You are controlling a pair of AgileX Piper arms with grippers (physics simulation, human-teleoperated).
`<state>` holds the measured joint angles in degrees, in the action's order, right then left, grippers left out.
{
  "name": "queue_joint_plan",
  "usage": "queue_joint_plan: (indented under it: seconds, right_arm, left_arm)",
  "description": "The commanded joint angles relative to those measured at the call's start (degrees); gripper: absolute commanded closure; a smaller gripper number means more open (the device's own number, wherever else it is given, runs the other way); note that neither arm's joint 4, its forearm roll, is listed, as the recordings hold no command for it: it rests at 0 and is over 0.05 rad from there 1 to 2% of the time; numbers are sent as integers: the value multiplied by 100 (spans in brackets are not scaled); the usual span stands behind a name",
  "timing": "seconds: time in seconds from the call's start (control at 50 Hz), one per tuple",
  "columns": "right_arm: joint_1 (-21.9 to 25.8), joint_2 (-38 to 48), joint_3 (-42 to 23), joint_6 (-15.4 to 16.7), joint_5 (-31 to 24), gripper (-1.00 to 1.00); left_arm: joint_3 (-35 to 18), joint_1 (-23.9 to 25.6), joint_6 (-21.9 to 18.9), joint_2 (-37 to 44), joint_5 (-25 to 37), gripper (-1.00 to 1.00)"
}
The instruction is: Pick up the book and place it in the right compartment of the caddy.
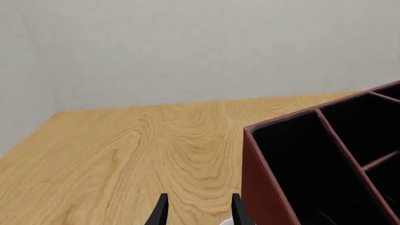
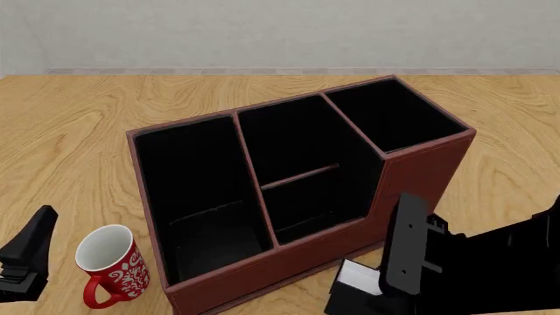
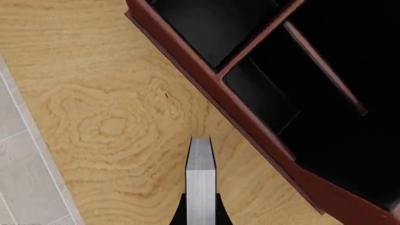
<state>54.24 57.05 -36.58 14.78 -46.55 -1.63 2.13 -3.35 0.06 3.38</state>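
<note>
Right pincer [image 3: 200, 213] clamps the book [image 3: 200, 183] beside the caddy [image 3: 250, 117].

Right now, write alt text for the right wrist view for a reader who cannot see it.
The right gripper holds the book edge-on, white pages showing, above the wooden table. The caddy, reddish-brown with black sections, lies just beside it, and the book is not yet over any compartment.

Right gripper [image 3: 201, 211] pinches the book [image 3: 201, 180] between its dark fingers [image 3: 180, 214], white page edges facing the camera. Wooden table [image 3: 112, 126] lies beyond the fingertips. The caddy [image 3: 262, 136] sits just off to one side, apart from the book.
</note>
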Motion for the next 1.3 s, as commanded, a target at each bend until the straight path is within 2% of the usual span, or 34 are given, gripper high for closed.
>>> queue_joint_plan:
  seconds: [0.02,0.12,0.36,0.56,0.64,0.66,0.9,1.0,1.06,1.12,1.26,1.3]
  right_arm:
    - [-250,-397,-194,174,-440,100]
    - [-450,-637,-366,406,-754,100]
    - [-361,-979,-931,375,-1521,100]
    - [-483,-1227,-1274,586,-1964,100]
    - [-434,-1316,-1539,543,-2262,100]
    - [-272,-1244,-1736,386,-2277,100]
    - [-507,-1396,-2032,460,-2334,100]
    - [-413,-1360,-2290,364,-2335,100]
    - [-74,-1187,-2689,47,-2335,100]
    - [-301,-1278,-2677,193,-2335,100]
    - [-328,-1260,-2902,189,-2335,100]
    - [-461,-1302,-2975,230,-2335,100]
  left_arm:
    - [-100,0,15,-3,31,-100]
    - [-170,-11,41,-4,59,-100]
    - [-150,-6,85,-4,17,-100]
    - [-125,8,89,-4,0,-100]
    - [-117,21,49,-4,-13,-100]
    - [-131,9,77,-4,-6,-100]
    - [-205,6,95,-5,46,-100]
    - [-217,7,100,-5,49,-100]
    - [-245,6,111,-5,63,-100]
    - [-266,-5,109,-5,78,-100]
    - [-329,-25,114,-5,121,-100]
    - [-329,-30,100,-5,119,-100]
